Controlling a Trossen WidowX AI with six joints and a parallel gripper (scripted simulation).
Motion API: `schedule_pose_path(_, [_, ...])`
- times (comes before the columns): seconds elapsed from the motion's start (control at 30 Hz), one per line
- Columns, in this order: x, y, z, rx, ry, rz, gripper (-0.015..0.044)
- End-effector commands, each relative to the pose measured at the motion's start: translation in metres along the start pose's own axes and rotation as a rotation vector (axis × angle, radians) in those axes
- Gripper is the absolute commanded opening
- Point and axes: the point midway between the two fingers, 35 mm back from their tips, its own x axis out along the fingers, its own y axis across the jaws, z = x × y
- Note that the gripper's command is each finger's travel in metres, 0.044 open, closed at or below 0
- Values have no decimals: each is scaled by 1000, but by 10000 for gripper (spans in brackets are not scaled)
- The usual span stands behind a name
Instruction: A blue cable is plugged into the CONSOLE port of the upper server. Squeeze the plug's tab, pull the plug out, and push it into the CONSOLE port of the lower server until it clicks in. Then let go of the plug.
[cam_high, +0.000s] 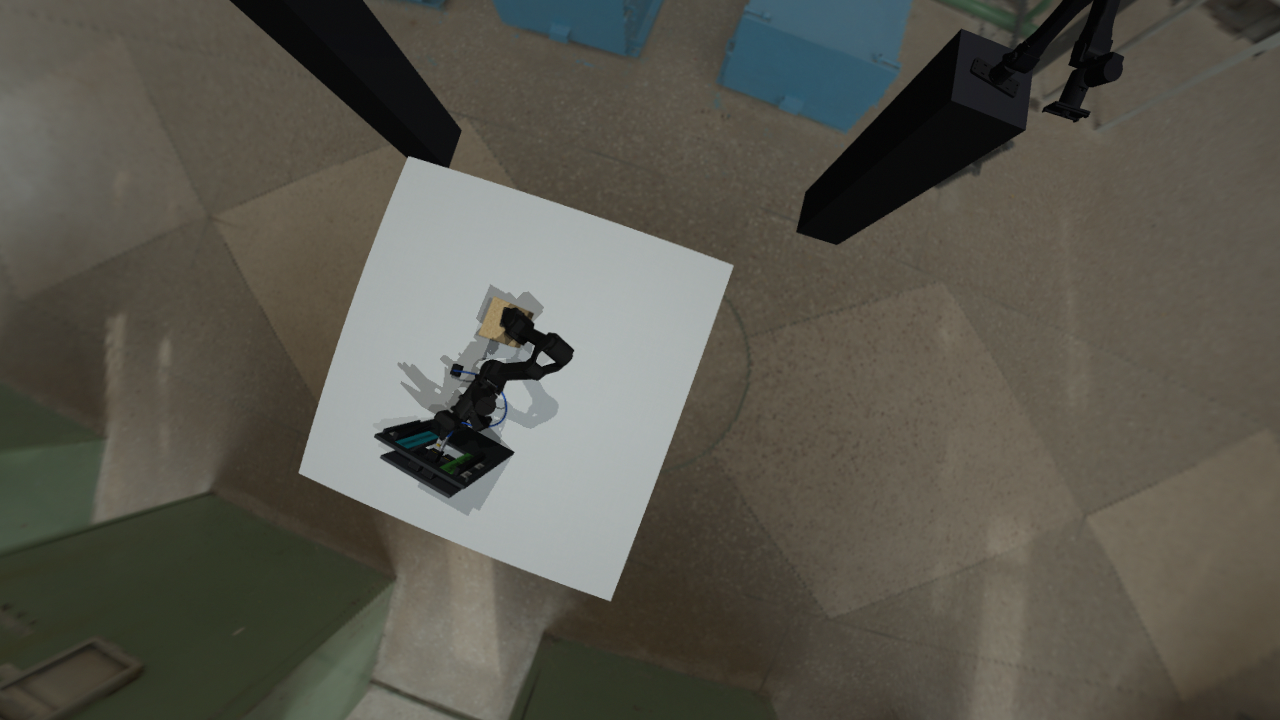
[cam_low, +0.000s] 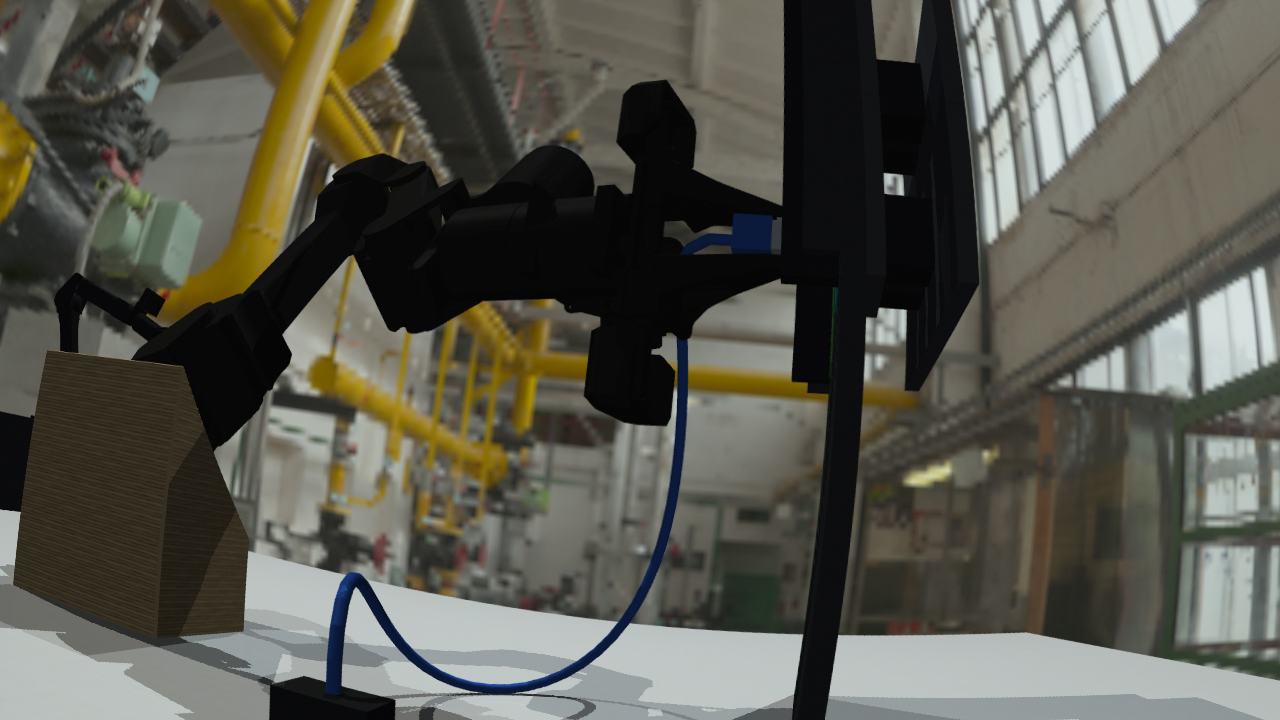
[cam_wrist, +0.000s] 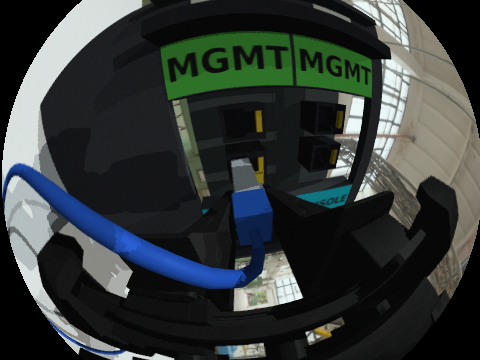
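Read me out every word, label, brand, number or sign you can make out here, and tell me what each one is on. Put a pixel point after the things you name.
"MGMT": left half of the green strip (cam_wrist: 230, 59).
"MGMT": right half of that strip.
"SOLE", after a partly hidden letter: teal strip (cam_wrist: 334, 196), its left part hidden by the pincer (cam_wrist: 248, 194).
No brand or number is readable; the teal strip in the top view is too small to read.
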Motion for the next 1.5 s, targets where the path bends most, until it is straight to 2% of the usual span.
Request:
schedule_pose_path(0.0, [2,-3,1,6,0,-13,0])
schedule_pose_path(1.47, [9,-2,2,7,-1,-15,0])
